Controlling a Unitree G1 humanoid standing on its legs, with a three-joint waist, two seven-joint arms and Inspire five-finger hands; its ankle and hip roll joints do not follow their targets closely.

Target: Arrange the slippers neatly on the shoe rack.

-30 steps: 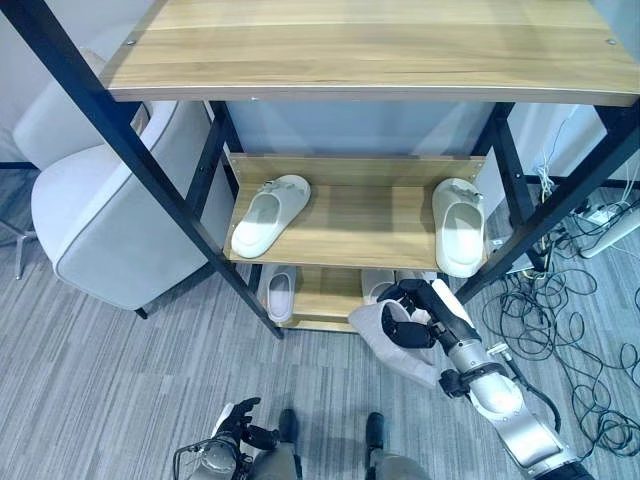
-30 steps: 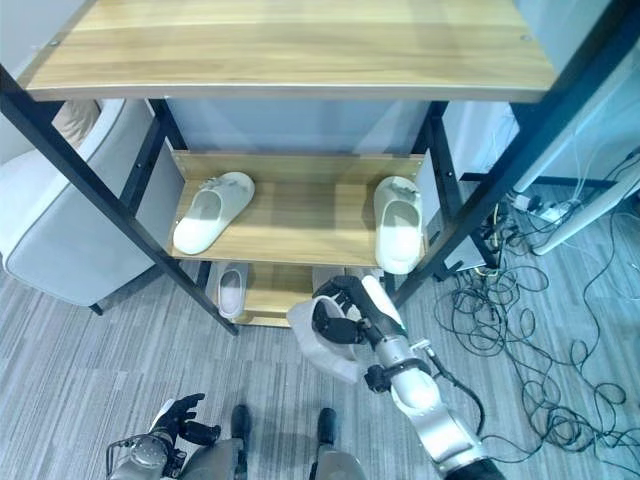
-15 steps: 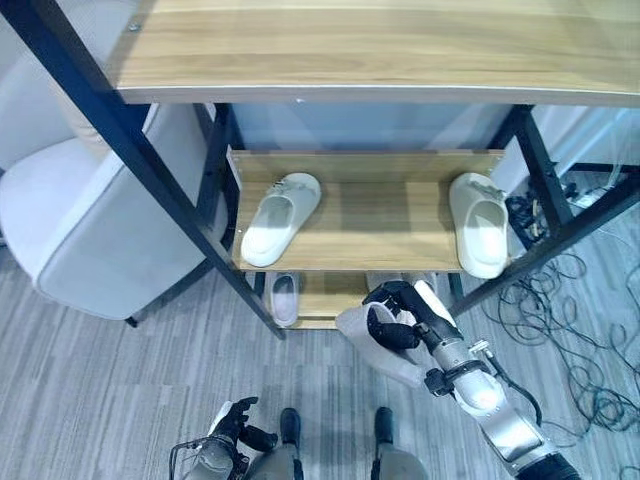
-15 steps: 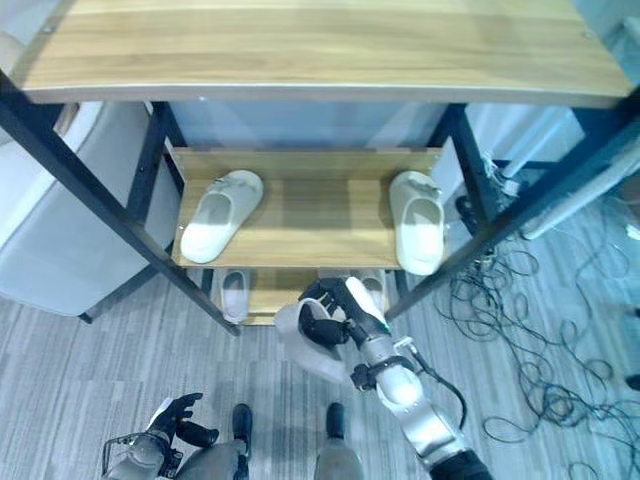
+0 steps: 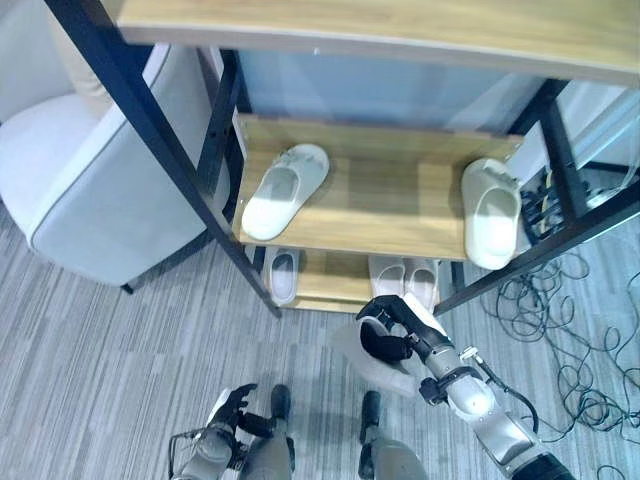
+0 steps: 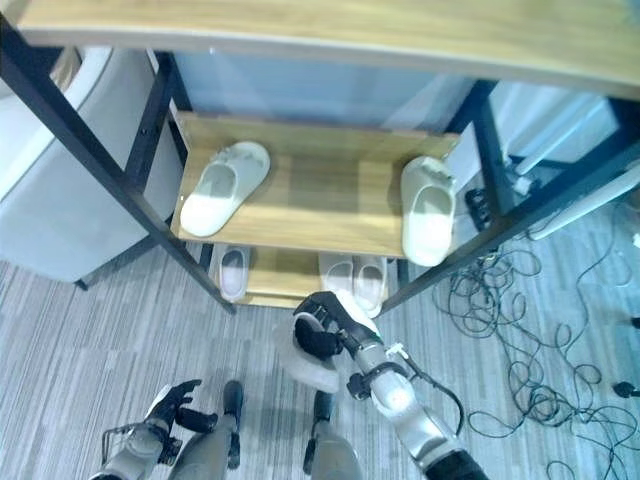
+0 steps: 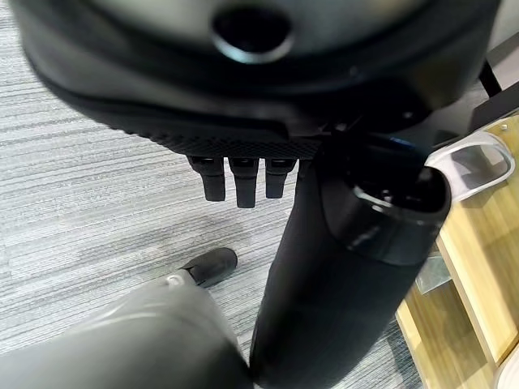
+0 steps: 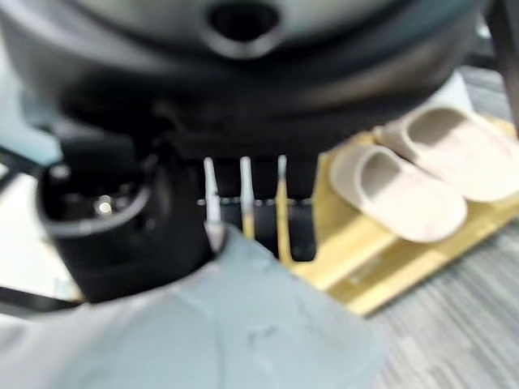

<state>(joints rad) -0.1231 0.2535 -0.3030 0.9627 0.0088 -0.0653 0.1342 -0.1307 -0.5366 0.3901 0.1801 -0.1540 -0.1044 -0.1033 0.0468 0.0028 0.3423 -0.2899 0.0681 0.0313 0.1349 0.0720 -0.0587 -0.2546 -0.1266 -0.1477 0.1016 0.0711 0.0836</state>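
While the right hand (image 5: 392, 330) hangs low in front of the rack (image 5: 180, 165), its fingers are curled round a pale grey slipper (image 5: 372, 360), pinching its upper so the sole hangs below the palm. The right wrist view shows the same hold from close up: the slipper's grey body sits under the fingers, with the bottom shelf (image 8: 369, 267) just past them. That grip probably lets the hand carry the slipper level and slide it toe-first onto a shelf.

On the middle shelf (image 5: 390, 200), one white slipper (image 5: 283, 190) lies at the left edge, angled with its toe towards the back corner, and another (image 5: 492, 212) lies at the right edge, its heel hanging over the front. They are well apart, so the stretch between them is bare wood. On the bottom shelf, a single slipper (image 5: 282, 275) sits near the left edge and a pair (image 5: 404, 278) sits side by side near the right, just behind the right hand.

Down by the floor the left hand (image 5: 232, 410) is idle, with its fingers relaxed and nothing between them.

My guess is that the held slipper is headed for the rack, though which shelf is unclear; the angled one on the left also looks due for straightening.
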